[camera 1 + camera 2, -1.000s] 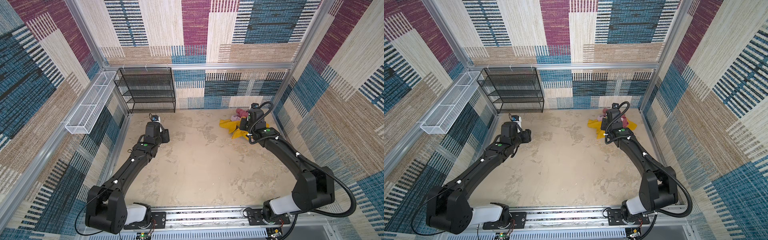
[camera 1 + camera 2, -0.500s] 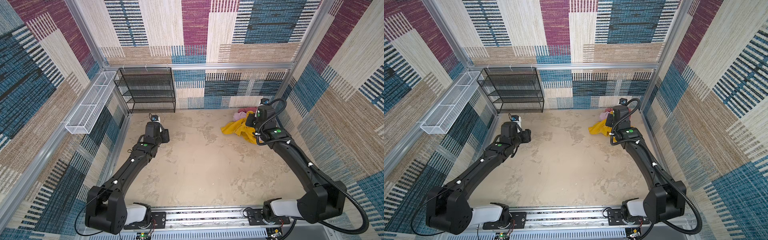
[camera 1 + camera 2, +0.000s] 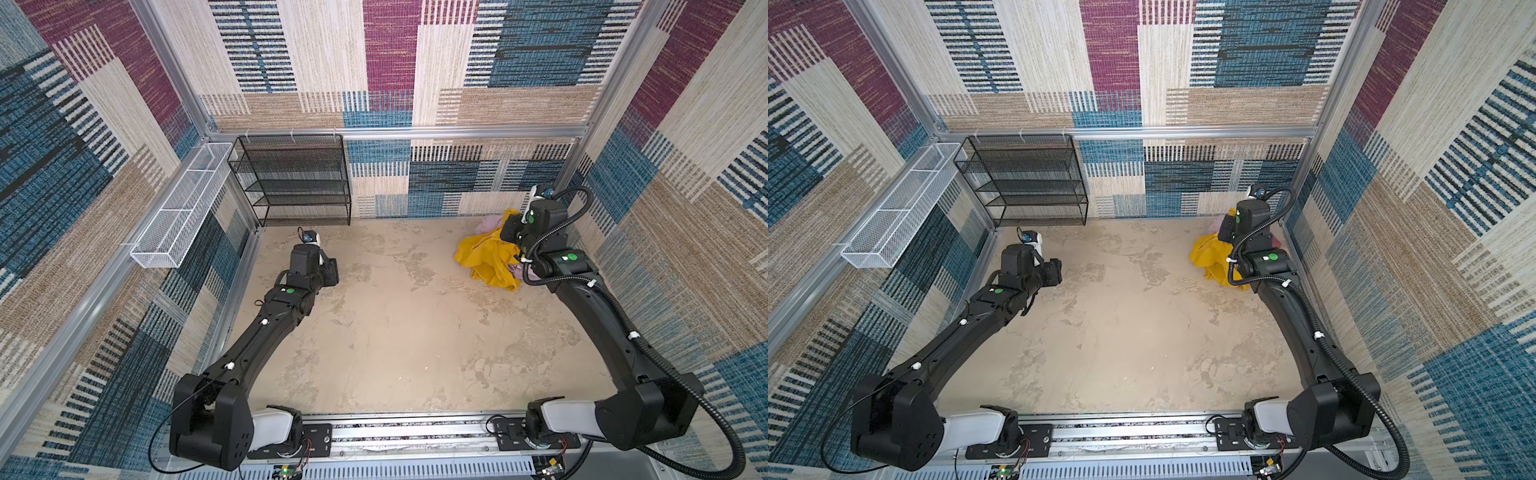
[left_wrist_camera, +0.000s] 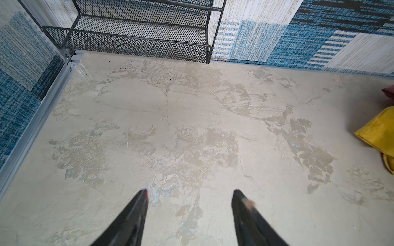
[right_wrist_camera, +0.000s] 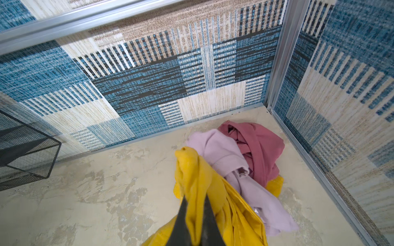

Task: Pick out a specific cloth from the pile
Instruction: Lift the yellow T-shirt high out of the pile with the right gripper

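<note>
- Mottled beige floor (image 3: 374,332), patchwork woven walls (image 3: 390,62), black mesh rack (image 3: 295,178) at the back
- In the far right corner, the right gripper (image 5: 195,198) pinches the yellow cloth (image 5: 191,170), touching the pile (image 5: 245,149)
- The left gripper (image 4: 189,192) is spread above the floor

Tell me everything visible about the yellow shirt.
The mustard-yellow shirt is soft, crumpled fabric, pinched into a raised ridge by the shut right gripper; the rest drapes down onto the beige table. It lies in the far right corner, against the lilac garment, which overlaps part of it. No print shows.
</note>
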Robot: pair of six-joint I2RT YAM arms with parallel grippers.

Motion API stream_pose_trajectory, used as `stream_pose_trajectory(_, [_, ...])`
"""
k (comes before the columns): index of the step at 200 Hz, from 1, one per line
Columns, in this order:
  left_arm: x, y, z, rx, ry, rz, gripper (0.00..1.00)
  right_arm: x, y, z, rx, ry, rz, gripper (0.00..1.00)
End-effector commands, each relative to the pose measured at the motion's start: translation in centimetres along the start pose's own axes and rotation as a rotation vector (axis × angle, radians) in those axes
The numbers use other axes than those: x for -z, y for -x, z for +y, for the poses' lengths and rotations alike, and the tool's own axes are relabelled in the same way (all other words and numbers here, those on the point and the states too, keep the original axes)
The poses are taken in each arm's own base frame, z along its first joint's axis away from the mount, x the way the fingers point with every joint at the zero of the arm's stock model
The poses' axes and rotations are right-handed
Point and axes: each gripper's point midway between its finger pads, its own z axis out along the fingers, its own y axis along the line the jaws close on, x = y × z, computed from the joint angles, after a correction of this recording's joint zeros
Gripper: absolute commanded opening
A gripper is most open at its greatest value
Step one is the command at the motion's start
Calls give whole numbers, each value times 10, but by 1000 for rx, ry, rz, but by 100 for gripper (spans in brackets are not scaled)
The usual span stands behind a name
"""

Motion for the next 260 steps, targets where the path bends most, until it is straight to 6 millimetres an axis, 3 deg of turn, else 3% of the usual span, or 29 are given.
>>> stream_pose_trajectory(1, [2, -1, 4, -14, 18, 3, 66, 6, 20, 5, -4, 19, -52, 0])
stream_pose_trajectory(89, [5, 2, 4, -10, 16, -8, 66, 29, 67, 17, -1, 73, -136, 0])
stream_pose_trajectory(124, [7, 3, 3, -6, 14, -12, 66, 35, 82, 30, 16, 127, -149, 0])
stream_pose_trajectory(129, [8, 4, 3, -6, 14, -14, 66, 41, 92, 33, 13, 143, -169, 0])
stream_pose_trajectory(182, [17, 14, 4, 15, 21, -15, 65, 50, 125, 62, 39, 263, -205, 0])
stream_pose_trajectory(260, [27, 20, 6, 14, 26, -44, 65, 40, 174, 94, 76, 342, -227, 0])
